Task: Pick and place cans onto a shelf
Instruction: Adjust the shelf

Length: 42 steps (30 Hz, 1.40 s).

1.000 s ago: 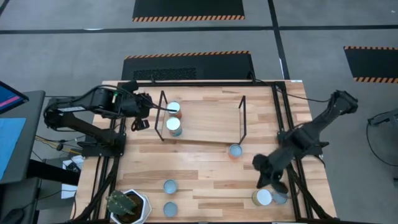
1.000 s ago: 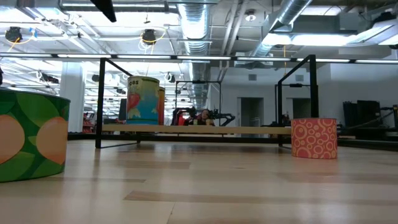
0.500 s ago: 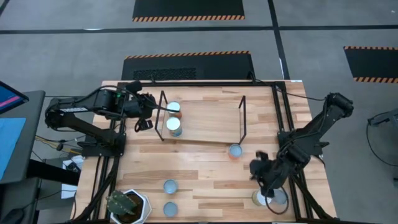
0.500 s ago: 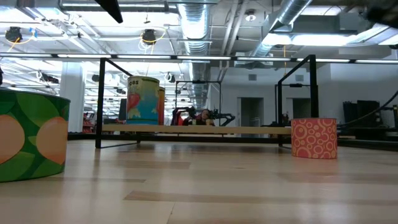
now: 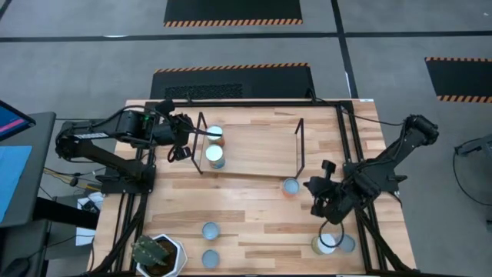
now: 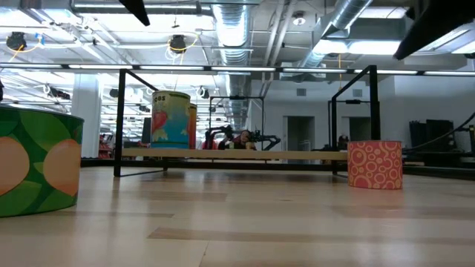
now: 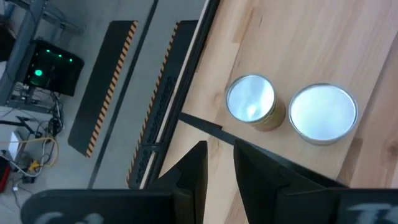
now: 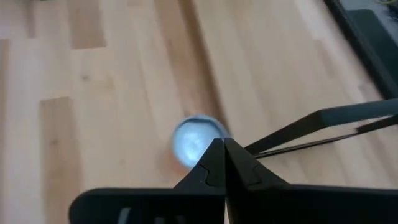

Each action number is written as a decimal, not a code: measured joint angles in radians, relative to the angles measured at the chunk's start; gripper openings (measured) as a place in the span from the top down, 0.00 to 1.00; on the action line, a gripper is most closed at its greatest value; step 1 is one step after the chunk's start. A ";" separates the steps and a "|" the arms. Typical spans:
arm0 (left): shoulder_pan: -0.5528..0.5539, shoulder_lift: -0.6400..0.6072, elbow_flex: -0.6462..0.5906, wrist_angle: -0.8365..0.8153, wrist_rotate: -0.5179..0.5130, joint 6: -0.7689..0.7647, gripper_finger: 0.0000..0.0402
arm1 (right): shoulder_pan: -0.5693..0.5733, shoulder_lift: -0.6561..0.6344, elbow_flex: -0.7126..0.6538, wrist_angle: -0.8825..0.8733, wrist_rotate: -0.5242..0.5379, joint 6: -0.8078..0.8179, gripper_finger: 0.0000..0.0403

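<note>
Two cans point(image 5: 214, 145) stand on the left end of the light-wood shelf point(image 5: 257, 150); in the left wrist view they are a silvery-topped one point(image 7: 250, 99) and a white-topped one point(image 7: 323, 112). My left gripper point(image 5: 183, 148) hovers just outside the shelf's left wire frame, with a narrow gap between its fingers point(image 7: 221, 155) and nothing in it. A pale-blue-topped can point(image 5: 290, 186) stands on the table at the shelf's near right corner. My right gripper point(image 5: 311, 188) is shut and empty, just right of this can point(image 8: 196, 140). In the low view the can is orange-red point(image 6: 375, 165).
Two cans point(image 5: 335, 245) stand at the table's near right. Two more point(image 5: 210, 243) stand at the near left, beside a white pot with a green plant point(image 5: 157, 254). A green can point(image 6: 37, 159) fills the left of the low view. The shelf's right wire frame point(image 8: 323, 124) stands close to my right gripper.
My right gripper has left the two near-right cans. It has gone down and toward the far edge, to the pale-blue-topped can by the shelf, and stays shut. My left gripper has shifted a little toward the shelf's left frame.
</note>
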<state>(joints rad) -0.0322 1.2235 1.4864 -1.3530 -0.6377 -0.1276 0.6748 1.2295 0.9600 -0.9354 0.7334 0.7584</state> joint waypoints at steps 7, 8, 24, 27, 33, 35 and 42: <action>0.000 0.000 0.000 0.026 -0.003 0.002 0.82 | -0.107 0.002 0.000 0.024 -0.002 -0.137 0.98; 0.000 0.000 0.000 0.025 -0.003 0.002 0.82 | -0.113 0.000 0.000 0.023 -0.002 -0.143 0.98; 0.000 0.000 0.000 0.026 -0.002 0.001 0.82 | -0.188 0.001 0.000 -0.033 -0.027 -0.176 0.97; 0.000 0.000 0.000 0.026 -0.002 0.001 0.82 | -0.199 0.001 0.000 -0.038 -0.026 -0.176 0.98; 0.000 0.000 0.000 0.026 -0.002 0.000 0.82 | -0.225 0.001 0.000 -0.054 -0.011 -0.183 0.98; 0.000 0.000 0.000 0.026 -0.001 0.000 0.82 | -0.233 0.001 0.000 -0.054 -0.007 -0.185 0.97; 0.000 0.000 0.000 0.026 0.000 0.000 0.82 | -0.237 0.001 0.000 -0.060 -0.004 -0.191 0.97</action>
<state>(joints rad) -0.0322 1.2236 1.4868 -1.3270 -0.6380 -0.1272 0.4377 1.2301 0.9600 -0.9951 0.7296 0.5671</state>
